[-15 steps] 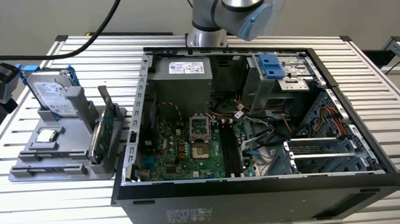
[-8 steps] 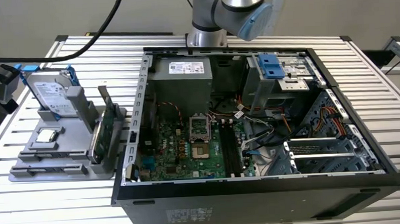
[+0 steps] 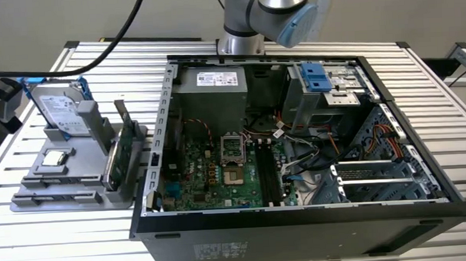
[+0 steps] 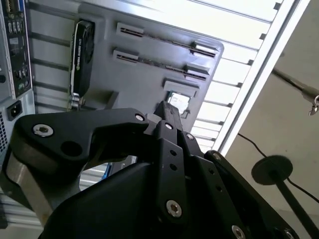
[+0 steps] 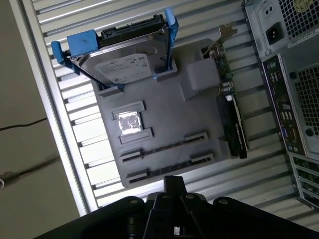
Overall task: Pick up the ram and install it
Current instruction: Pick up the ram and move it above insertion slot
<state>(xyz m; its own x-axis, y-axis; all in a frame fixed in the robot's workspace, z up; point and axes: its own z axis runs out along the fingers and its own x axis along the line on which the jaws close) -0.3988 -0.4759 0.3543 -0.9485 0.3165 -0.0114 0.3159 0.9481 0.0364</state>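
Observation:
My gripper (image 5: 174, 182) (image 4: 167, 110) hangs high over the near rim of a grey parts tray (image 5: 199, 114) (image 4: 99, 74). Its black fingers are pressed together and nothing shows between them. Below the fingertips run the tray's two long narrow slots (image 5: 164, 148) (image 4: 154, 37), each showing just a thin dark line. I cannot tell whether the ram stands in them. In the exterior view the tray (image 3: 31, 201) sits at the left beside the open computer case (image 3: 300, 222). Dark memory slots (image 3: 270, 176) lie on the case's green motherboard; whether they are filled is unclear.
On the tray stand a silver hard drive with blue rails (image 5: 124, 64) (image 3: 59, 111), a green expansion card (image 5: 232, 114) (image 3: 120, 153) and a square chip (image 5: 128, 122) (image 3: 55, 157). The arm (image 3: 279, 10) rises behind the case. The slatted table ends near the tray.

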